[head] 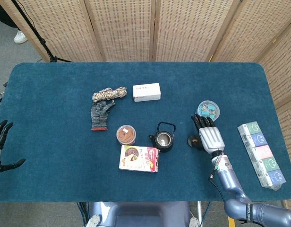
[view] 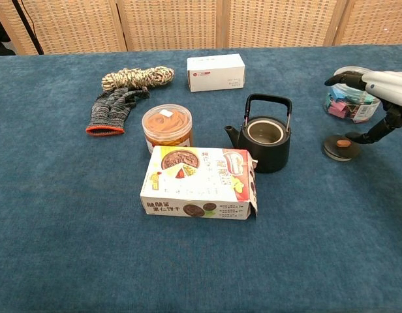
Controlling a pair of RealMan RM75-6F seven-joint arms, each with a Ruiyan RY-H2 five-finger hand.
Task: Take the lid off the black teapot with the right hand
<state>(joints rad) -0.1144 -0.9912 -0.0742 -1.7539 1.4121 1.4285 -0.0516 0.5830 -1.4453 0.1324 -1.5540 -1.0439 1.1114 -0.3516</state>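
Lid (view: pixel 342 146) lies flat on the cloth just under the spread, empty right hand (view: pixel 378 104), well clear of the open black teapot (view: pixel 266 139), so a straight upward lift avoids nudging it.

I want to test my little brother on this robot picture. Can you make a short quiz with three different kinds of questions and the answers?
1. True or false: the lid is on the black teapot.
2. What lies just in front of the teapot, nearest the chest camera? A) white box B) biscuit box C) glove
3. Fill in: the right hand holds ____.

Key:
1. False. The teapot is open on top, and the lid lies on the table to its right, below the right hand.
2. B, the biscuit box.
3. Nothing. Its fingers are spread above the lid.
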